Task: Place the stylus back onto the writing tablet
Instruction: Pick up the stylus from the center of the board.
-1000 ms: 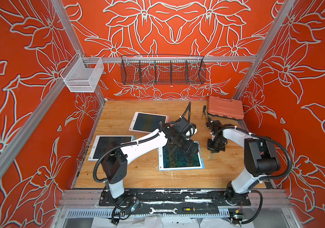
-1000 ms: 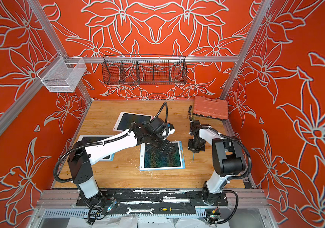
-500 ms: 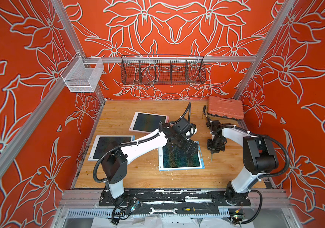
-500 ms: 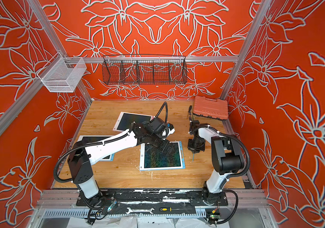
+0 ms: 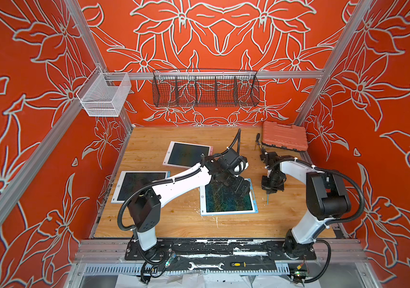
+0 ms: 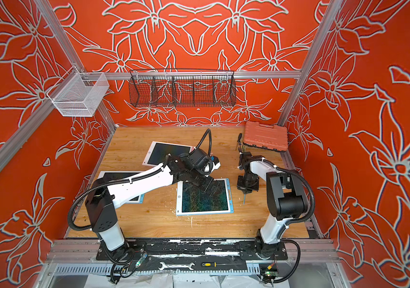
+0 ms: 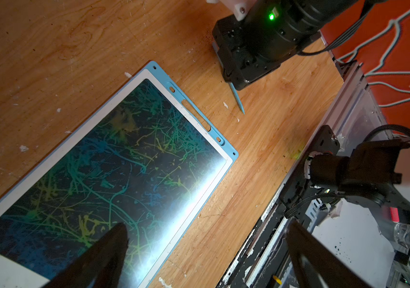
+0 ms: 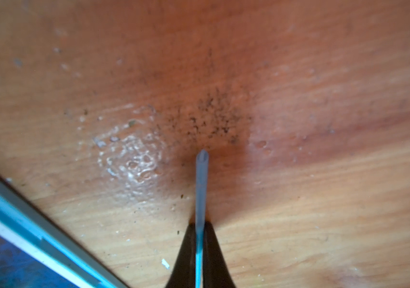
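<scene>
The right wrist view shows what the others cannot. The right gripper (image 8: 200, 224) is pressed tight on the thin blue stylus (image 8: 202, 179), which runs out past the fingertips (image 8: 186, 249) low over the table (image 8: 323, 174). Blur hides whether it touches the wood. A corner of the tablet (image 8: 12, 219) sits just beside the gripper, apart from the stylus.

In both top views the right gripper (image 5: 270, 191) (image 6: 245, 191) points down, and only a short length of stylus (image 5: 267, 198) (image 6: 244, 198) pokes from under it. The grip itself is hidden there. The tablet (image 5: 229, 202) (image 6: 204, 202) lies near it, on the side toward the left gripper (image 5: 242, 187) (image 6: 211, 187), which hangs over the tablet's far corner.

Only the left wrist view shows the left gripper (image 7: 207, 225) spread wide, with one finger (image 7: 109, 249) over the screen. It also shows a long slot (image 7: 196, 114) in the tablet's (image 7: 124, 154) blue edge, facing the right gripper (image 7: 234, 83) and the stylus (image 7: 237, 99).
</scene>
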Tool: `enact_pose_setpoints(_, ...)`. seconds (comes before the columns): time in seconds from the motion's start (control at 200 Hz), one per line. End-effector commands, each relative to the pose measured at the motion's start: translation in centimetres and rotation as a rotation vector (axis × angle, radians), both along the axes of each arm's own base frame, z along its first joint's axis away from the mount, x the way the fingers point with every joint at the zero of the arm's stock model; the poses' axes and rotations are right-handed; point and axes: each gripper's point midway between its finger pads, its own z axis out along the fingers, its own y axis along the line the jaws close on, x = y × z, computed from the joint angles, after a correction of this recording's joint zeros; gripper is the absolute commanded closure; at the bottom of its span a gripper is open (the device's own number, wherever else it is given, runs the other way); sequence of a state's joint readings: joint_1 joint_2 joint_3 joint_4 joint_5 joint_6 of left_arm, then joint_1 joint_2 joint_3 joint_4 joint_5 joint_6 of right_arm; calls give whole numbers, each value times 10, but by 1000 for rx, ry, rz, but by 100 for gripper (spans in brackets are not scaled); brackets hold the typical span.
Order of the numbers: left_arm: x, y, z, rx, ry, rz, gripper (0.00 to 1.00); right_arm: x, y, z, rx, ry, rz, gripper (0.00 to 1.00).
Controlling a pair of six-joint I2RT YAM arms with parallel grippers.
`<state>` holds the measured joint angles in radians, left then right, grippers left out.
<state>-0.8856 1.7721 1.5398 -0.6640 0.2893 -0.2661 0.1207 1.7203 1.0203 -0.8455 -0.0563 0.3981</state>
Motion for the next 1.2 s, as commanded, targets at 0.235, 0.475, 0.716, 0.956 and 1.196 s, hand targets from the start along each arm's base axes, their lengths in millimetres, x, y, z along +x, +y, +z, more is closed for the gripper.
enact_pose_setpoints(0.235, 0, 4, -1, 5, 7, 9, 3, -8, 12, 2, 71, 22, 37, 100)
enact_pose_setpoints(0.475, 4, 10, -5, 1, 44, 53, 3, 1, 23, 21, 130, -48, 74, 100)
enact_pose_setpoints(0.716, 7, 18, -7, -16, 60, 96, 3, 8, 42, 31, 228, -100, 127, 100)
enact_pose_setpoints(0.956, 8, 21, -8, -22, 68, 115, 3, 11, 56, 35, 271, -124, 192, 100)
enact_pose_setpoints(1.196, 7, 23, -10, -27, 76, 131, 3, 11, 68, 36, 279, -130, 247, 100)
